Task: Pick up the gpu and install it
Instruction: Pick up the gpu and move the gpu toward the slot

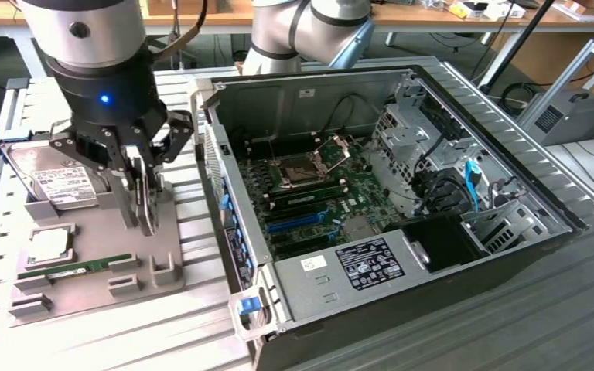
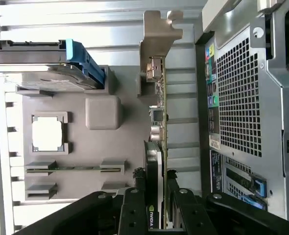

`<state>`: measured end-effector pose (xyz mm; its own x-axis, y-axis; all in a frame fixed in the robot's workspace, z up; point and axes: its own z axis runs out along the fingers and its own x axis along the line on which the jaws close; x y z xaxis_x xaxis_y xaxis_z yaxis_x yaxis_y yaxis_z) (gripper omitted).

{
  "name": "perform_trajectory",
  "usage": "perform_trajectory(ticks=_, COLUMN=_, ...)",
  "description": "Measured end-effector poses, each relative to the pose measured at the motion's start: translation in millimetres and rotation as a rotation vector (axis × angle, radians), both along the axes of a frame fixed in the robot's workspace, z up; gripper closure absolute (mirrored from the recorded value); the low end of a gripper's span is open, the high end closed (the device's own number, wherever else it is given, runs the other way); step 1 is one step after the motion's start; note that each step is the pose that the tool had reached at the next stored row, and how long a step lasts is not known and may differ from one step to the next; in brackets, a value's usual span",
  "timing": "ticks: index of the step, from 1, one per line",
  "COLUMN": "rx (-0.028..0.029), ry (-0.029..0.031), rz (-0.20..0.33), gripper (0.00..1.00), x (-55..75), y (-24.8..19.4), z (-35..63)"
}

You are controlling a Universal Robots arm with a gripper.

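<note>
The gpu (image 1: 149, 215) stands on edge over the grey holder tray (image 1: 96, 224), at the exterior view's left of the open computer case (image 1: 503, 255). My gripper (image 1: 140, 193) reaches down from above and is shut on the card, one finger on each flat side. Seen edge-on in the wrist view, the gpu (image 2: 159, 105) is a thin green board with a black cooler, and its silver bracket (image 2: 156, 41) is at the far end from my gripper (image 2: 156, 188). Whether the card has left the tray's slot I cannot tell.
On the tray lie a silver hard drive (image 1: 59, 182), a square processor (image 1: 49, 243) and a narrow green RAM stick (image 1: 75, 267). The case lies open with its motherboard (image 1: 308, 193) facing up. Its perforated rear wall (image 2: 242, 98) is close beside the card.
</note>
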<state>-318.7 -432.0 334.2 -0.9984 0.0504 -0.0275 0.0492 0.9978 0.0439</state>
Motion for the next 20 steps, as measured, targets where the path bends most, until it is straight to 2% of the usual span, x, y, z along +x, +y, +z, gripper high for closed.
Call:
perform_trajectory(ticks=1, rx=0.0000, ry=0.0000, rz=0.000, gripper=0.73, x=0.0, y=0.0, z=19.7)
perform_trajectory(ticks=3, rx=0.0000, ry=0.0000, rz=0.000, gripper=0.73, x=0.0, y=0.0, z=40.6)
perform_trajectory(ticks=4, rx=0.0000, ry=-0.0001, rz=0.000, gripper=0.73, x=0.0, y=0.0, z=54.6)
perform_trajectory(ticks=6, rx=0.0000, ry=-0.0001, rz=0.000, gripper=0.73, x=0.0, y=0.0, z=69.2)
perform_trajectory(ticks=15, rx=0.0000, ry=-0.0001, rz=0.000, gripper=0.73, x=0.0, y=0.0, z=97.5)
perform_trajectory(ticks=20, rx=0.0000, ry=-0.0001, rz=0.000, gripper=0.73, x=0.0, y=0.0, z=100.0)
